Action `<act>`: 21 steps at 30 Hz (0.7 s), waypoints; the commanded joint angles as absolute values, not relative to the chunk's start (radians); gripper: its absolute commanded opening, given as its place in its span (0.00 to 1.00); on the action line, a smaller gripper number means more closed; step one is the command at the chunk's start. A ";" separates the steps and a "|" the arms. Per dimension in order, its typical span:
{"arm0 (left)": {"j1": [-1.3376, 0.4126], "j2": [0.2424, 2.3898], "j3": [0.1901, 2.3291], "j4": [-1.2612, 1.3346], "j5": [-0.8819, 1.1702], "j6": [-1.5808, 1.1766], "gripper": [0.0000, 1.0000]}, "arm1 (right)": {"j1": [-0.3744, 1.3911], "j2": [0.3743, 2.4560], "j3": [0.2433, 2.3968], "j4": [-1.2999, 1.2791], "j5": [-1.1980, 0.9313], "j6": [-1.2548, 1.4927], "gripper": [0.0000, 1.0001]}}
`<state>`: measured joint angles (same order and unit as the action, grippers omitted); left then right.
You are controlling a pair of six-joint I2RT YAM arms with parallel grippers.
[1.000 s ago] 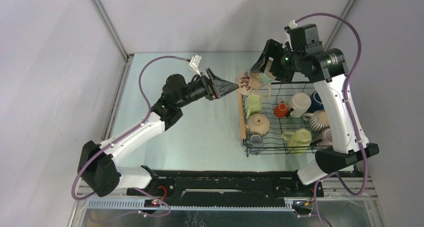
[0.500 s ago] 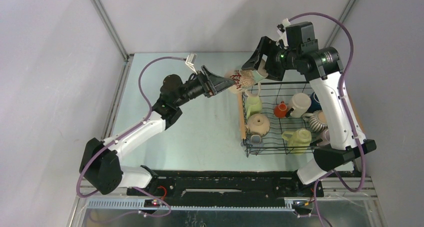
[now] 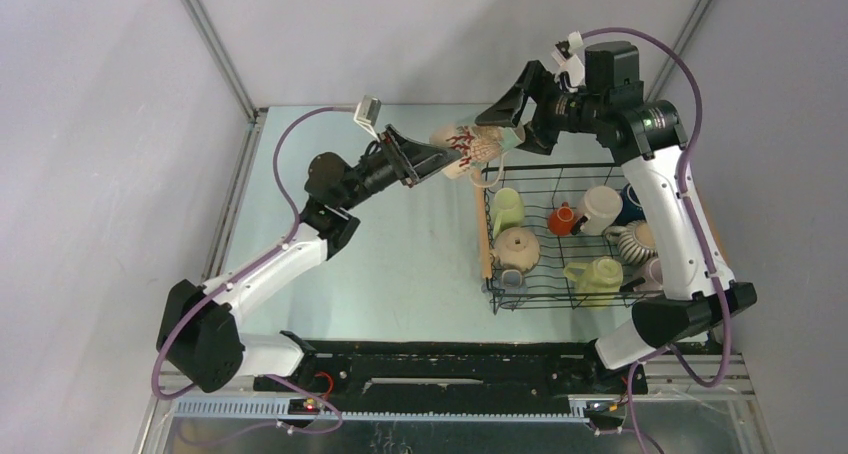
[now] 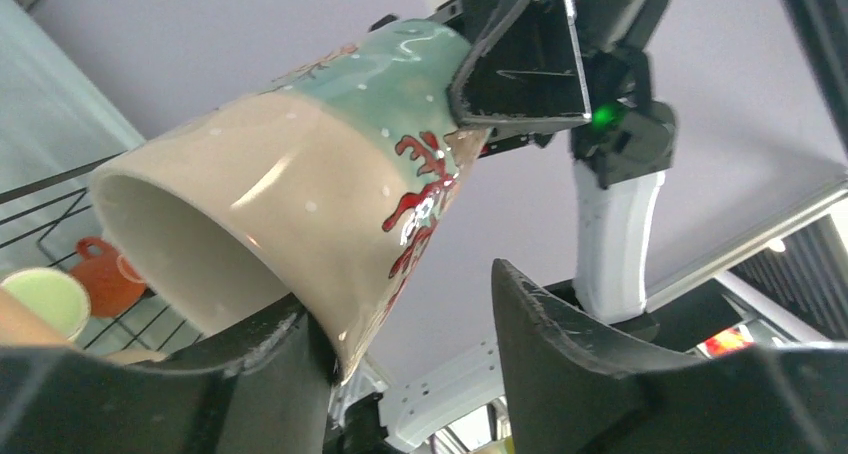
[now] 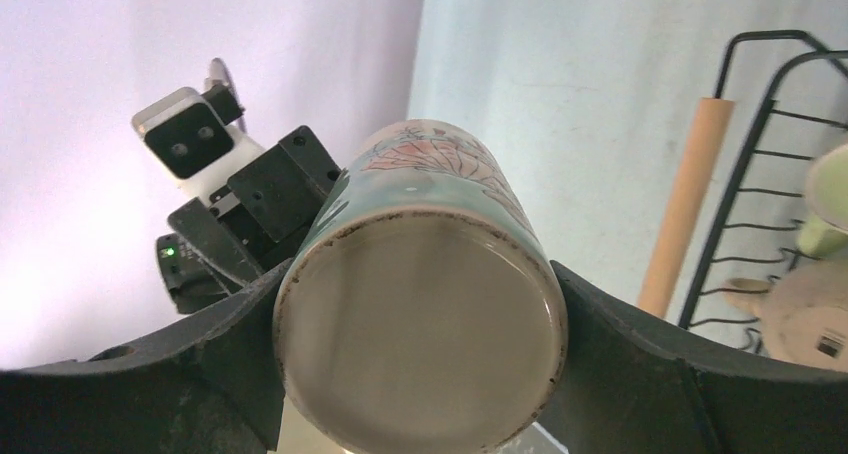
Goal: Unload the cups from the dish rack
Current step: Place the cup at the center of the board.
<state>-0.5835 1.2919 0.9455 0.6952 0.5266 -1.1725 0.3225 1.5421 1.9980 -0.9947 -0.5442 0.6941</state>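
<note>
Rack (image 3: 560, 167) of black wire stands on the right half of the pale worktop (image 3: 400, 244), with a wooden rod (image 3: 486, 239) as a handle along its left side. The right arm (image 3: 668, 214) rises over the rack's right edge and hides part of the cups there. The left arm (image 3: 290, 254) reaches in across the bare left half.

Along the rack's left side sit a yellow-green cup (image 3: 507, 211), a tan teapot (image 3: 517, 247) and, at the near corner, a grey cup (image 3: 510, 284). Further right are an orange cup (image 3: 563, 219), a cream cup (image 3: 602, 209), a dark blue cup (image 3: 632, 202) partly behind it, a ribbed cup (image 3: 635, 239), a pink cup (image 3: 655, 271) half hidden by the arm, and a pale yellow cup (image 3: 597, 274) at the near edge.

One mug (image 3: 470, 149) — cream and teal with a red pattern — is out of the rack. It lies roughly level in the air just past the far left corner, between the two pincers. The right pincer (image 3: 495, 134) is clenched on its base end, a finger on each side. The left pincer (image 3: 435, 159) straddles the mouth end: one finger touches the wall by the rim, the other stands apart from it — no grip. The rod's far end lies just below the mug.
</note>
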 commanded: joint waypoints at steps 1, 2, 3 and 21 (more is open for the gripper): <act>-0.593 1.238 0.934 0.905 0.578 -1.266 0.55 | 0.315 1.470 1.917 -0.733 -0.730 0.801 0.22; -0.594 1.239 0.939 0.911 0.580 -1.277 0.53 | 0.312 1.465 1.895 -0.710 -0.746 0.814 0.22; -0.593 1.241 0.943 0.913 0.580 -1.282 0.52 | 0.310 1.459 1.876 -0.688 -0.757 0.824 0.22; -0.594 1.252 0.946 0.920 0.575 -1.300 0.00 | 0.291 1.384 1.635 -0.502 -0.840 0.881 0.26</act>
